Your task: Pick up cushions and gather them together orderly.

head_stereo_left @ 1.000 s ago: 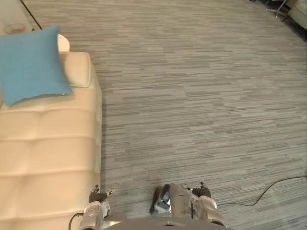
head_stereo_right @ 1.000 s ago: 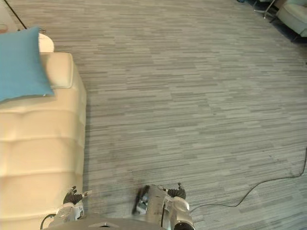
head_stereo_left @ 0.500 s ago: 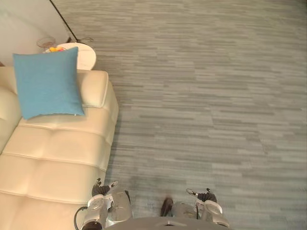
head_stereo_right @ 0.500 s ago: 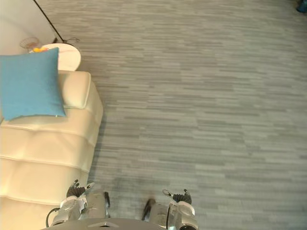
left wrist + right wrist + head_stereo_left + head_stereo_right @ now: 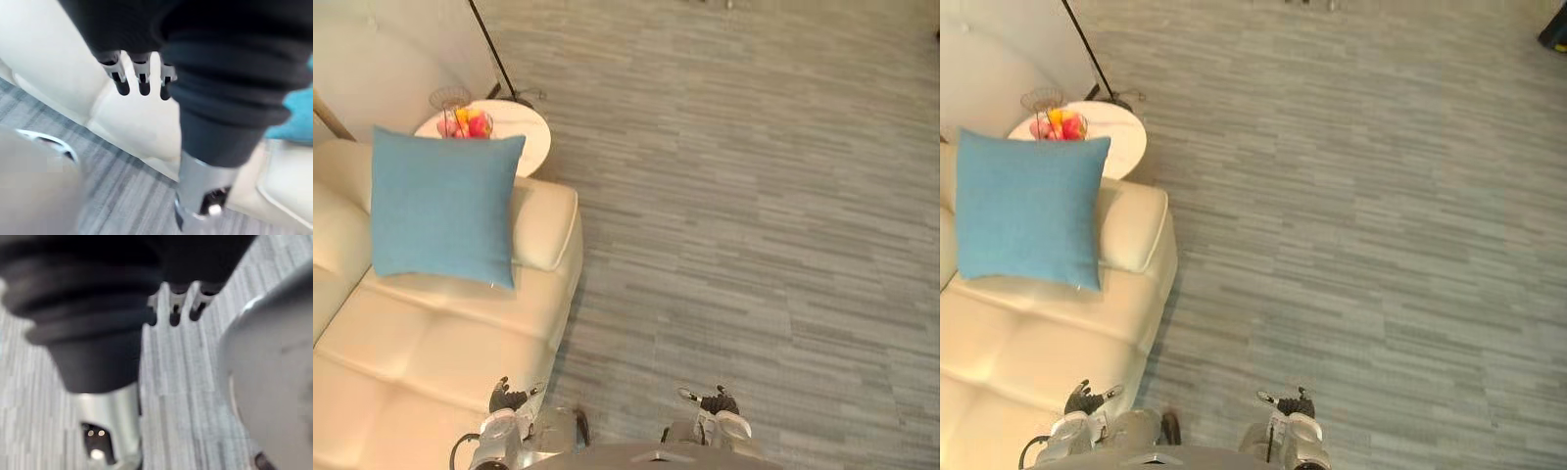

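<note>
A blue square cushion leans against the far armrest of a cream sofa; a corner of the blue cushion also shows in the left wrist view. My left hand hangs low beside the sofa's front edge, fingers straight, holding nothing. My right hand hangs over the carpet, fingers straight and empty. Both hands are far from the cushion, at the bottom of the head views: left hand, right hand.
A small round white side table with a wire bowl of fruit stands behind the armrest. A black floor-lamp pole rises beside it. Grey striped carpet spreads to the right of the sofa.
The whole picture has swung towards the sofa: the camera moved. The cushion now sits nearer the middle, and the side table and lamp pole have come into view. Both hands still hang low.
</note>
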Tool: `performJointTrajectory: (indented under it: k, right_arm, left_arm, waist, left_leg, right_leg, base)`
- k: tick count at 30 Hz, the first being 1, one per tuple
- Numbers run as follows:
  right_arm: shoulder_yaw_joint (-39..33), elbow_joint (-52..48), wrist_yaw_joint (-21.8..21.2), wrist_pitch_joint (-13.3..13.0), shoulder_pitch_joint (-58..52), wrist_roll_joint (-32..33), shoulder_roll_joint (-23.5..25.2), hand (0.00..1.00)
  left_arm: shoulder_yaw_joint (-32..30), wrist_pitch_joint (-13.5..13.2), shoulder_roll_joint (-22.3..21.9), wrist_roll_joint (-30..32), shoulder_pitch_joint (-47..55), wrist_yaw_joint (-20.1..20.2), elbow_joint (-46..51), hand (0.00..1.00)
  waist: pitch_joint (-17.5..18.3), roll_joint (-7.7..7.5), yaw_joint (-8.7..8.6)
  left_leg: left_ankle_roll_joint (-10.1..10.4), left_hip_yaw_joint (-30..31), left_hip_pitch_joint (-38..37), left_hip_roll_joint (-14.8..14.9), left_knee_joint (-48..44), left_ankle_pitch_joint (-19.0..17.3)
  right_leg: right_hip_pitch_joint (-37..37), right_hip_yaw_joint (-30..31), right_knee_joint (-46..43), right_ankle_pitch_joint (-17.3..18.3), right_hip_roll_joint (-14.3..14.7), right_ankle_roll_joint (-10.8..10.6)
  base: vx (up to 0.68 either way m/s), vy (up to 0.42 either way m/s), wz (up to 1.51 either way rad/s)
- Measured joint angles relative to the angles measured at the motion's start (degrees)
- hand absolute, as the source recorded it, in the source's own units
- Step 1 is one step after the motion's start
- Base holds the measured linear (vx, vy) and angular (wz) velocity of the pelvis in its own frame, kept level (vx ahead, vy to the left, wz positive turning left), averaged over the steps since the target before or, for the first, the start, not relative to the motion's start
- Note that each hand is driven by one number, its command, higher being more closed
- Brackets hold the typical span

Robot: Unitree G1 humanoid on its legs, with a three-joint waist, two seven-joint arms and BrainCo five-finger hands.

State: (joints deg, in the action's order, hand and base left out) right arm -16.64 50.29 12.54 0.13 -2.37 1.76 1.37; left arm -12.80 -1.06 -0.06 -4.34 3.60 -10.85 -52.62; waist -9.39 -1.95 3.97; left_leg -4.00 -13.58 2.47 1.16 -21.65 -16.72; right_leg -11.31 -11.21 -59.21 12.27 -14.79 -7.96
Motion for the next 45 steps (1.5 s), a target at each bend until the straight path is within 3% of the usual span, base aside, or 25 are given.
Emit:
performJointTrajectory:
  k: [3,5,7,8,9,12,13,15,16,17,18,19,22,23,24,26,29,31,33,35,38,41,43,44,45]
  right_arm:
    - [-0.1,0.0,0.0,-0.4,0.1,0.0,-0.2,0.00]
    - [-0.5,0.0,0.0,-0.4,-0.1,0.0,-0.3,0.00]
    - [-0.7,0.1,0.0,-0.4,-0.7,0.0,-0.3,0.00]
    - [-2.1,0.4,-0.1,-0.2,-1.3,0.4,-0.7,0.00]
    - [-2.9,0.5,0.1,0.0,-1.6,0.2,-1.5,0.00]
    - [-3.7,0.4,0.0,0.0,-1.5,0.2,-1.7,0.00]
    - [-3.7,0.5,0.0,0.0,-1.5,0.2,-1.6,0.00]
    - [-3.3,0.5,0.0,0.0,-1.7,0.2,-2.0,0.00]
    - [-3.0,0.5,0.0,0.0,-1.8,0.2,-2.0,0.00]
    - [-2.5,0.6,0.0,0.0,-2.0,0.2,-1.9,0.00]
    - [-2.4,0.7,0.0,0.0,-2.0,0.2,-1.9,0.00]
    - [-2.0,0.9,0.0,0.1,-2.3,0.2,-1.9,0.00]
    - [-2.0,1.3,0.0,0.1,-2.3,0.6,-1.9,0.00]
    - [-2.2,1.4,0.0,0.1,-1.6,0.7,-1.8,0.00]
    - [-2.2,1.4,0.0,0.1,-1.6,0.7,-1.6,0.00]
    - [-2.3,2.9,-0.1,0.1,-1.2,0.7,0.0,0.00]
    - [-2.0,4.7,-1.1,0.1,0.1,0.6,0.4,0.00]
    - [-1.9,4.8,-1.5,0.1,0.3,0.2,0.1,0.00]
    - [-1.5,4.7,-2.0,0.0,0.3,0.0,-0.3,0.00]
    - [-1.2,4.8,-2.1,0.1,-1.1,-1.3,-1.1,0.00]
    - [0.5,4.7,-2.3,-0.2,-1.8,-1.2,-1.1,0.00]
    - [0.7,4.8,-2.5,-0.5,-1.7,-1.1,-1.3,0.00]
    - [0.6,4.6,-2.6,-0.5,-1.5,-0.9,-1.4,0.00]
    - [0.6,4.4,-2.5,-0.5,-1.4,-0.9,-1.5,0.00]
    - [0.6,4.4,-2.5,-0.5,-1.5,-0.9,-1.4,0.00]
  left_arm:
    - [-0.4,0.0,-0.3,0.0,0.0,-0.1,0.0,0.00]
    - [-0.8,0.0,-0.6,0.0,0.2,-0.3,-0.2,0.00]
    - [-1.4,0.0,-0.5,0.0,-0.1,-0.4,-0.4,0.00]
    - [-2.5,0.0,-1.2,0.0,-0.1,-0.5,-1.4,0.00]
    - [-3.6,-0.1,-2.0,0.1,0.1,-0.6,-1.7,0.00]
    - [-5.3,-0.1,-3.5,0.0,0.7,-1.5,-1.8,0.00]
    - [-5.9,-0.1,-3.7,0.0,0.7,-1.5,-1.9,0.00]
    - [-7.0,-0.1,-4.4,-0.3,0.5,-1.4,-1.6,0.00]
    - [-8.3,-0.2,-4.6,-0.8,0.6,-1.5,-0.6,0.00]
    - [-9.1,-0.1,-4.5,-1.6,0.8,-1.4,0.1,0.00]
    - [-9.2,-0.1,-4.4,-2.0,0.9,-1.4,0.3,0.00]
    - [-9.1,-0.1,-4.2,-2.4,1.1,-1.4,0.4,0.00]
    - [-7.8,-0.2,-3.9,-2.8,1.1,-1.4,0.3,0.00]
    - [-6.8,-0.2,-3.4,-2.7,1.0,-1.2,0.1,0.00]
    - [-6.4,-0.2,-2.9,-2.7,1.0,-1.1,0.0,0.00]
    - [-5.8,-0.3,-1.5,-2.9,0.6,-1.2,0.1,0.00]
    - [-5.8,-0.2,-1.1,-2.9,0.7,-1.2,-1.1,0.00]
    - [-5.8,-0.3,-0.9,-2.8,0.7,-1.1,-2.3,0.00]
    - [-5.7,-0.2,-0.8,-2.8,0.7,-0.9,-3.2,0.00]
    - [-4.4,-0.1,0.4,-2.7,0.9,-0.7,-3.2,0.00]
    - [-4.6,-0.2,1.2,-2.7,1.6,-0.5,-3.0,0.00]
    - [-4.9,-0.2,1.1,-2.7,1.5,-0.4,-3.0,0.00]
    - [-5.1,-0.2,0.8,-2.7,0.9,-0.5,-3.1,0.00]
    - [-5.1,-0.1,0.6,-2.6,1.2,-0.8,-3.3,0.00]
    - [-5.3,-0.1,0.6,-2.6,1.4,-0.9,-3.2,0.00]
  waist:
    - [-0.2,0.43,-0.73]
    - [-0.1,0.92,-1.05]
    - [-0.1,0.56,-1.12]
    - [0.1,0.98,-1.29]
    - [0.6,2.35,-0.76]
    - [0.6,2.55,-0.95]
    - [1.4,3.67,-0.84]
    - [1.4,3.73,-1.00]
    - [1.4,3.90,-0.82]
    - [1.3,3.72,-0.61]
    - [1.3,3.70,-0.51]
    - [1.3,3.58,-0.22]
    - [1.4,3.68,0.34]
    - [1.9,3.85,0.40]
    - [1.9,3.06,0.39]
    - [1.9,0.26,1.32]
    - [1.8,0.23,1.96]
    - [1.9,0.33,1.68]
    - [1.7,0.45,0.66]
    - [1.2,-0.22,-0.53]
    - [1.6,-1.37,-0.85]
    - [1.7,-1.07,-1.40]
    - [1.4,-0.39,-1.68]
    - [1.3,0.04,-1.88]
    - [1.4,-0.30,-1.85]
  left_leg:
    - [0.9,3.0,-5.6,1.2,4.1,-0.3]
    - [3.6,5.7,-7.5,3.4,5.7,-1.3]
    - [6.2,8.8,-7.9,4.3,6.0,-2.5]
    - [7.8,11.8,-8.7,5.2,6.1,-3.3]
    - [7.7,13.4,-8.9,5.9,7.2,-2.3]
    - [8.7,15.4,-10.7,6.3,8.9,0.2]
    - [8.9,16.2,-10.5,7.2,7.6,0.5]
    - [9.4,18.2,-5.5,8.2,-2.0,0.7]
    - [11.9,17.7,-0.6,9.2,-11.7,2.7]
    - [11.8,14.4,4.0,11.2,-20.6,4.2]
    - [11.2,12.5,5.2,12.0,-22.9,4.2]
    - [9.6,6.9,7.9,13.4,-26.1,3.1]
    - [7.8,-2.3,10.4,12.9,-16.7,3.4]
    - [6.1,-5.6,10.1,11.5,-9.3,5.1]
    - [5.4,-5.7,9.8,10.1,-7.0,5.7]
    - [3.5,-6.4,8.9,6.2,0.7,9.2]
    - [2.6,-6.6,5.8,3.8,4.6,10.5]
    - [2.5,-6.5,3.0,2.5,7.2,10.6]
    - [2.8,-4.6,0.8,1.3,11.0,9.8]
    - [2.7,-1.1,-1.6,-0.1,11.9,9.7]
    - [2.6,2.3,-2.7,-0.1,12.0,9.6]
    - [2.7,6.0,-2.7,0.9,12.7,9.5]
    - [3.4,7.8,-2.8,2.1,12.7,9.2]
    - [5.0,9.1,-2.5,3.1,12.6,8.9]
    - [5.6,9.5,-2.5,3.1,12.5,8.7]
  right_leg:
    - [-4.2,-1.4,9.6,3.5,2.7,2.9]
    - [-5.7,0.7,22.8,2.8,6.3,3.1]
    - [-6.3,5.9,35.1,-2.8,8.1,2.5]
    - [-4.6,5.7,36.0,-7.8,9.1,2.9]
    - [-4.8,4.2,33.9,-5.9,9.3,3.4]
    - [-5.0,1.7,27.3,0.5,7.9,5.0]
    - [-3.7,-0.1,26.8,2.2,8.0,5.6]
    - [-0.4,-3.8,28.3,3.5,7.9,6.1]
    - [2.1,-6.2,30.0,3.8,7.8,6.6]
    - [5.0,-8.4,31.8,4.1,7.7,7.0]
    - [6.1,-9.1,32.6,4.1,7.7,7.0]
    - [9.4,-11.1,34.8,4.0,7.4,6.9]
    - [12.7,-14.6,36.8,3.6,6.3,6.2]
    - [13.3,-15.1,37.3,3.2,6.7,5.2]
    - [13.4,-14.8,38.0,2.7,6.2,4.6]
    - [14.6,-14.0,44.9,-0.5,5.7,3.9]
    - [17.2,-12.2,48.3,-3.1,5.2,3.4]
    - [17.3,-11.4,45.4,-3.1,4.0,3.3]
    - [14.2,-11.0,34.7,-2.9,1.5,3.0]
    - [7.4,-6.3,17.0,-5.1,-1.8,1.7]
    - [4.6,-2.5,14.1,-0.2,0.1,2.7]
    - [1.9,2.4,25.6,3.1,5.5,3.6]
    - [1.0,5.4,32.3,2.5,8.2,4.0]
    - [1.7,8.0,39.8,-0.4,10.2,4.1]
    - [2.2,8.5,42.5,-2.0,10.1,4.3]
  base:
    - [0.29,-0.136,0.52]
    - [0.31,-0.281,0.61]
    - [0.28,-0.324,0.85]
    - [0.37,-0.336,0.85]
    - [0.37,-0.326,0.83]
    - [0.30,-0.275,0.58]
    - [0.36,-0.291,0.82]
    - [0.30,-0.244,0.90]
    - [0.20,-0.125,0.83]
    - [0.19,-0.090,0.80]
    - [0.20,-0.060,0.77]
    - [0.15,0.004,0.70]
    - [0.17,0.077,0.75]
    - [0.16,0.111,0.83]
    - [0.16,0.120,1.11]
    - [0.13,0.118,0.84]
    - [0.08,0.065,0.11]
    - [0.01,0.051,0.03]
    - [-0.07,0.078,0.30]
    - [0.03,0.045,0.78]
    - [0.07,-0.017,0.69]
    - [0.06,-0.107,0.57]
    - [0.14,-0.199,0.54]
    - [0.18,-0.271,0.57]
    - [0.13,-0.246,0.65]
